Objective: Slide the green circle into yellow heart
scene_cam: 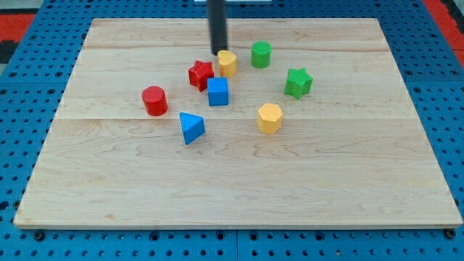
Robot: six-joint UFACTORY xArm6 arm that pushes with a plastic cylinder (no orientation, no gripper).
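The wooden board (239,181) fills most of my view on the blue pegboard table (22,109), and my rod (217,25) drops in from twelve o'clock with no jaws to open or close, my tip (218,52) touching or nearly touching the yellow heart (228,63) at its ten o'clock. The green circle (261,54) sits just apart from that heart at its two o'clock, untouched. Around the blue cube (217,92) at the cluster's centre I see the green star (298,82) at three o'clock, the yellow hexagon (269,117) at four, the blue triangle (191,127) at seven, the red cylinder (154,100) at nine and the red star (201,75) at eleven.
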